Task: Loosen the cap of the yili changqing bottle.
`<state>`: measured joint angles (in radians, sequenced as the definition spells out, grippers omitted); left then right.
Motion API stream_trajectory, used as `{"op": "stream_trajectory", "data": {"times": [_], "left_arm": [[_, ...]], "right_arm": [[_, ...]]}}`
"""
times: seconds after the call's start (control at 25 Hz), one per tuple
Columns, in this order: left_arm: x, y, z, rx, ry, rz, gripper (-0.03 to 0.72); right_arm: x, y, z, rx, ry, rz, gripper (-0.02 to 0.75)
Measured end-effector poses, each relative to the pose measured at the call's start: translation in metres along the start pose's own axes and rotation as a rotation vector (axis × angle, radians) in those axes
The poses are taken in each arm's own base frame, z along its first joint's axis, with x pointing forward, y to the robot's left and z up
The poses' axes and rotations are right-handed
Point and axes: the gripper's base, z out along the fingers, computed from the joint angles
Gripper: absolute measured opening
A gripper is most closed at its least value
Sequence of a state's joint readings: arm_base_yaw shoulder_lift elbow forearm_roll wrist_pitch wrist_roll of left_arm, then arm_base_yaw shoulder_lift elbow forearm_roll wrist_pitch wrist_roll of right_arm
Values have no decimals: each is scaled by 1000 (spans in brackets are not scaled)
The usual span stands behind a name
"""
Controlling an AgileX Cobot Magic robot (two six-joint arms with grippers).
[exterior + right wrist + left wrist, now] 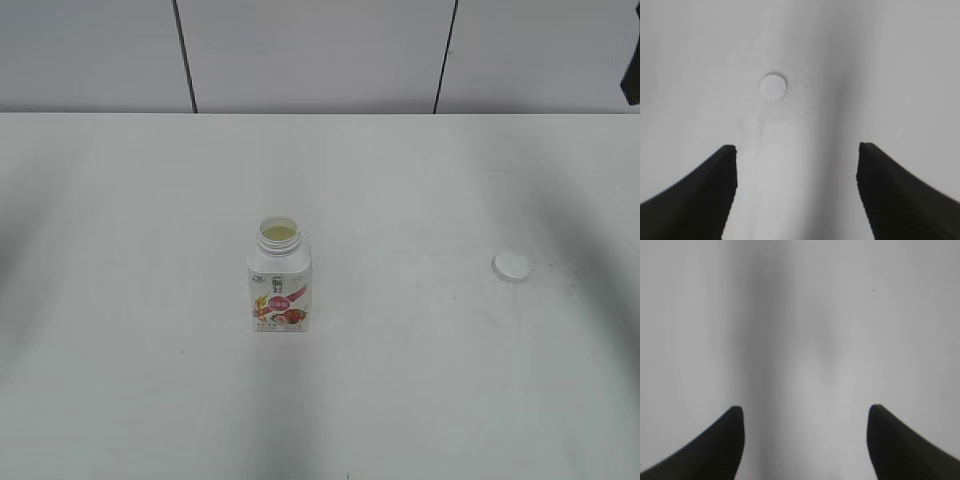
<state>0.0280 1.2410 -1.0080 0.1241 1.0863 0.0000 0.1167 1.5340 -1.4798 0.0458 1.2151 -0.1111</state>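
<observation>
The yili changqing bottle (280, 286) stands upright near the middle of the white table, its neck open with no cap on it. The white cap (511, 265) lies flat on the table to the bottle's right; it also shows in the right wrist view (773, 86), ahead of the jaws. My right gripper (797, 150) is open and empty above the table, apart from the cap. My left gripper (806, 412) is open and empty over bare table. Neither gripper shows in the exterior view, apart from a dark bit of arm (631, 78) at the right edge.
The white table (150, 200) stretches to a pale panelled wall (320, 50) at the back. Soft arm shadows fall on the table at the left and right sides.
</observation>
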Motion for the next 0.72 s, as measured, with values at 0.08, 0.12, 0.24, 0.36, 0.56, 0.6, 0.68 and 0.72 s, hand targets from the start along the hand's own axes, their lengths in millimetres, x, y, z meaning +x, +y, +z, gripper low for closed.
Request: {"op": "stream_trajectory", "data": {"times": [0.08,0.12,0.24,0.36,0.56,0.6,0.68,0.72], "left_arm": [[11,-1,-6,11,-16,-8,472],[19,-2,-9,18,-28,-13,472],[36,-4,-16,35,-53,-25,472],[55,-6,-21,50,-76,-34,472],[90,-8,-27,57,-107,-43,472],[97,-9,-30,63,-127,-47,472],[111,-10,-38,76,-183,-57,472],[117,-11,-40,83,-201,-61,472]], "right_arm": [[16,2,-6,-1,7,-1,585],[24,3,-11,-1,1,-1,585],[49,6,-18,-3,10,-1,585],[73,8,-20,-6,24,8,585],[114,12,-19,-4,21,40,585],[122,13,-17,-4,21,42,585],[139,14,-15,-3,8,44,585],[146,15,-15,-2,0,44,585]]}}
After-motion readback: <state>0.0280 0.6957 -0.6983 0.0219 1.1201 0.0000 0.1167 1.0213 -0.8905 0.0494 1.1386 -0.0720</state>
